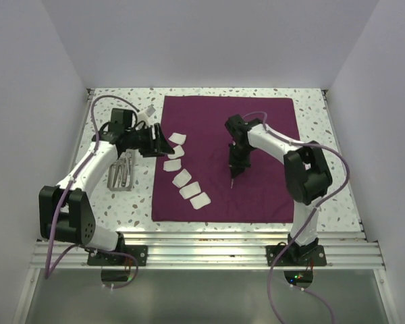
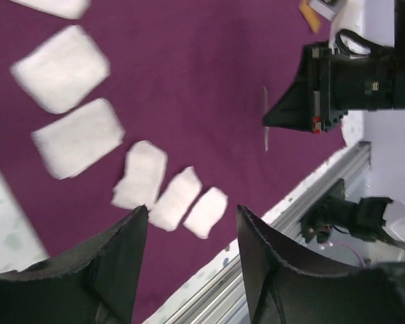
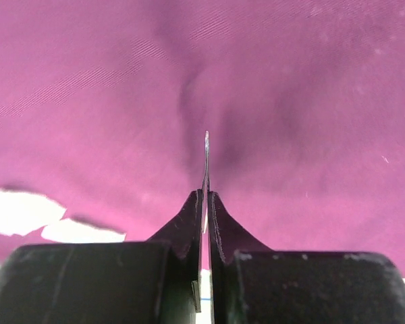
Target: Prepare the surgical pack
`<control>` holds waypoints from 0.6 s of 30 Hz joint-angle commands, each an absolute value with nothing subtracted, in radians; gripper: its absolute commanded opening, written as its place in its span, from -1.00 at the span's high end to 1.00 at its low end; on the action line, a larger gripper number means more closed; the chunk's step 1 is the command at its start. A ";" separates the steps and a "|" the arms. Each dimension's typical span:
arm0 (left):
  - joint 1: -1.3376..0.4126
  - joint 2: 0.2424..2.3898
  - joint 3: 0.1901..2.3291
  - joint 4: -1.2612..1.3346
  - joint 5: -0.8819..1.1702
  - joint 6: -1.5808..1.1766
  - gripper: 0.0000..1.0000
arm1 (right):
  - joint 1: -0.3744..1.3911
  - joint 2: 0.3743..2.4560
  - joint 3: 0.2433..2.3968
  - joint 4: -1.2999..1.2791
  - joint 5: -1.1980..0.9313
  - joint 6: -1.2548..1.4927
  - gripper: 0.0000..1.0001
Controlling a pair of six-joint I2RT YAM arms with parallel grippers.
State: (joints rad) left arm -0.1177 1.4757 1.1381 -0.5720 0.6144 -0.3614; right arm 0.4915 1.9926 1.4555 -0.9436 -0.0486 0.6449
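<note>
Cloth [image 1: 263, 128] below; R tool [image 3: 204, 202] tilted down, pinching instrument [image 3: 206, 152].

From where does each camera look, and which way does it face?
Top external: above and behind the bases, facing down on the cloth; both arms show.
Left wrist: facing across the gauze squares toward the right gripper; own open fingers show.
Right wrist: low over the cloth; own fingers pinch a steel instrument.
Both wrist views share cloth and gauze.

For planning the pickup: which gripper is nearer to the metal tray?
Left. The left gripper hangs just beyond the tray, over the cloth near its left edge; the right gripper is over its middle, holding a thin tool.
</note>
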 commanded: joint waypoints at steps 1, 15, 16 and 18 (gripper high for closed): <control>-0.185 1.404 1.063 -0.318 0.801 -0.480 -0.19 | 0.485 1.798 1.525 -0.925 -0.144 0.513 1.00; -0.465 1.459 1.031 -0.022 0.746 -0.741 -0.20 | 0.497 1.577 1.330 -0.451 -0.693 0.653 1.00; -0.474 1.463 1.031 -0.020 0.742 -0.747 -0.18 | 0.499 1.575 1.330 -0.454 -0.692 0.652 1.00; -0.483 1.471 1.031 -0.031 0.738 -0.753 -0.15 | 0.502 1.568 1.321 -0.446 -0.692 0.663 1.00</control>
State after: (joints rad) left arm -0.4683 1.4639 1.0023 -0.0982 0.7456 -0.7094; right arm 0.4931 1.6173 1.3273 -0.5175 -0.6327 0.6331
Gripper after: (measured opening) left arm 0.585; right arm 0.023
